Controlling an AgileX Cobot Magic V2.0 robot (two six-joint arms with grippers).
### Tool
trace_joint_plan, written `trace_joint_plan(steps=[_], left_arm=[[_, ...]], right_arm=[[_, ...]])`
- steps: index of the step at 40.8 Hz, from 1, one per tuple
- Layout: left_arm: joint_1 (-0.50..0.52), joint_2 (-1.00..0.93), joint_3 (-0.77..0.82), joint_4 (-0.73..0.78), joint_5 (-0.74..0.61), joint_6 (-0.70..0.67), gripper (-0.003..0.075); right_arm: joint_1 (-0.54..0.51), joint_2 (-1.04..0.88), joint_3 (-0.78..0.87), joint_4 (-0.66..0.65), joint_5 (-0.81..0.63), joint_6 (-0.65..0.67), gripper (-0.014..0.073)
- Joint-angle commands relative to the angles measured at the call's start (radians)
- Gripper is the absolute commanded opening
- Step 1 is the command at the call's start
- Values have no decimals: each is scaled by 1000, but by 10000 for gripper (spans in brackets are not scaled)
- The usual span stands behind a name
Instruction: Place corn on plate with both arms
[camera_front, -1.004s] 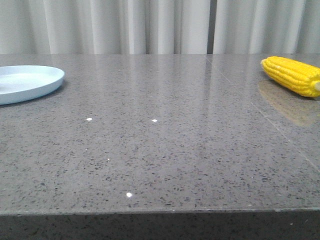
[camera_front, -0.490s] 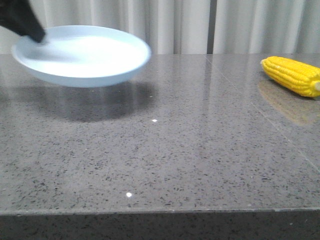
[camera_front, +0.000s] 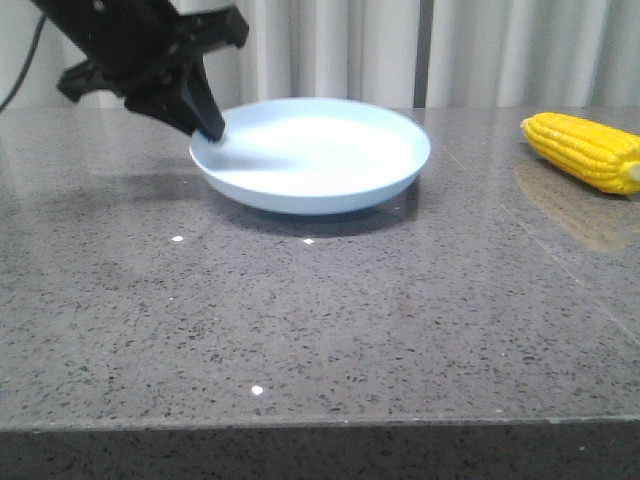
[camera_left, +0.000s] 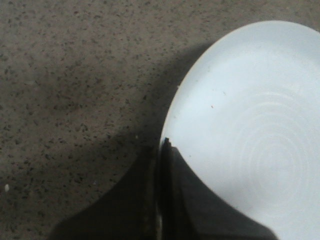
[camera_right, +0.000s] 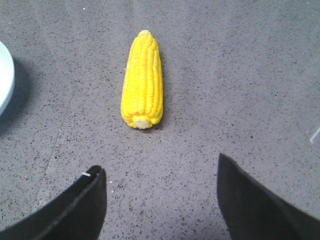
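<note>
Grey speckled stone forms the table (camera_front: 330, 320), polished enough to show reflections, with pale curtains (camera_front: 330, 50) hanging behind its far edge.

A pale blue-white plate (camera_front: 320, 160) sits near the middle of the table, toward the far side. The left gripper (camera_front: 208, 128), black and reaching in from the upper left, is clamped on the plate's left rim. In the left wrist view its fingers (camera_left: 170, 200) pinch the rim between them, one above and one below. The plate casts a dark shadow beneath it and looks very low over the stone or just touching it; which of the two cannot be told.

The corn (camera_front: 585, 150), a bright yellow cob, lies on the table at the far right, well apart from the plate. Nothing touches it. In the right wrist view the right gripper (camera_right: 162, 195) hangs above the stone with its fingers spread wide, holding nothing, and the corn's pale cut stub faces toward it.

Risks, as a judgement: the plate is held only by one edge, so it could tilt or slip from the pinch if the arm moves quickly. If released while not flat on the stone, it could clatter and slide on the smooth surface. The cob is round, so a grasp that lands off-centre could roll it away toward the table's right edge.
</note>
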Motion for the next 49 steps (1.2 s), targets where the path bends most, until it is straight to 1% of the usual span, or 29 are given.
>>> trace_joint_plan(steps=[1,7,8,10,11,14,16,18,21,25,28,34,39,49], left_arm=[[-8,-28,-31,-29,-56,-22,-20],[-6,-20,-31,-9,-52,-22,-14],[-6,-20,-31,-6,-48,-22,-4],[-1,-20,-31,-4,-41,-22,39],[0,-20,-31,-4,-34,-22,66],[9,-20,-31,-4,-26,-22,184],[16,-22,-31,1,-26,-22,286],[24,-29,-31,21,-20,-22,363],[29,-55,-31,78,1,-22,433],[29,-114,-29,155,34,-22,441],[9,-189,-11,216,65,-21,441],[-47,-353,83,338,51,-21,441],[-71,-500,181,347,49,-21,441],[-71,-766,377,356,51,-19,441]], right_arm=[[-2,6,-27,-11,-64,-3,500],[-2,6,-27,-11,-64,-3,500],[-2,6,-27,-11,-64,-3,500],[-2,6,-27,-11,-64,-3,500],[-2,6,-27,-11,-64,-3,500],[-2,6,-27,-11,-64,-3,500],[-2,6,-27,-11,-64,-3,500],[-2,6,-27,-11,-64,-3,500],[-2,6,-27,-11,-64,-3,500],[-2,6,-27,-11,-64,-3,500],[-2,6,-27,-11,-64,-3,500],[-2,6,-27,-11,-64,-3,500],[-2,6,-27,-11,-64,-3,500],[-2,6,-27,-11,-64,-3,500]])
